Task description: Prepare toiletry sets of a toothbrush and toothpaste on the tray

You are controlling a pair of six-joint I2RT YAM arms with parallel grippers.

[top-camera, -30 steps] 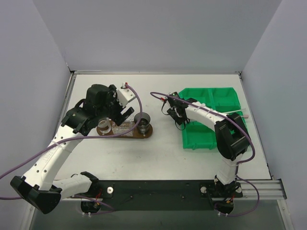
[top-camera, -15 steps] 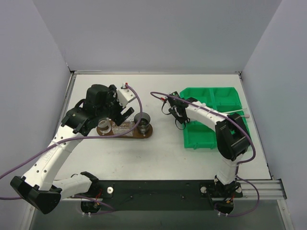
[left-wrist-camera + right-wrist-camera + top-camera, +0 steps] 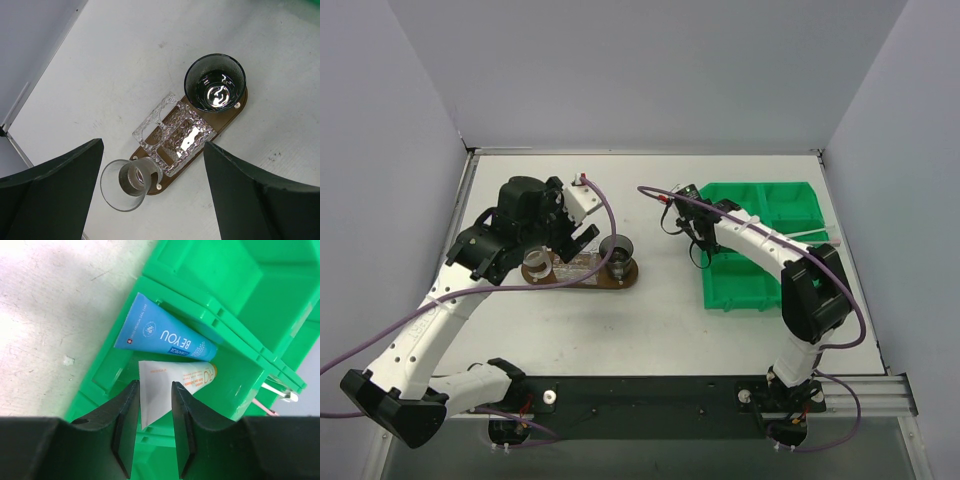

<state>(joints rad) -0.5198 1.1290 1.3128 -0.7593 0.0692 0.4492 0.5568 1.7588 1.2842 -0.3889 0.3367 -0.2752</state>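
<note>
Right tool [image 3: 153,390]: my jaws stand either side of the flat crimped end of the white toothpaste tube [image 3: 161,377]. It lies in a compartment of the green bin [image 3: 240,285], beside a blue tube [image 3: 165,335]. I do not grip it yet. The tube looks light, soft-bodied and glossy, so probably slippery. I judge the stiff crimp the best hold. My left tool [image 3: 153,145] hangs released above the tray [image 3: 222,122].

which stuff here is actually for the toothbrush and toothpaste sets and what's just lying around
For the job:
dark brown oval wooden tray
blue toothpaste tube
white-and-orange toothpaste tube
thin pale toothbrush
clear glass cup
dark glass cup
clear textured holder

Just lying about:
green sectioned plastic bin
</note>
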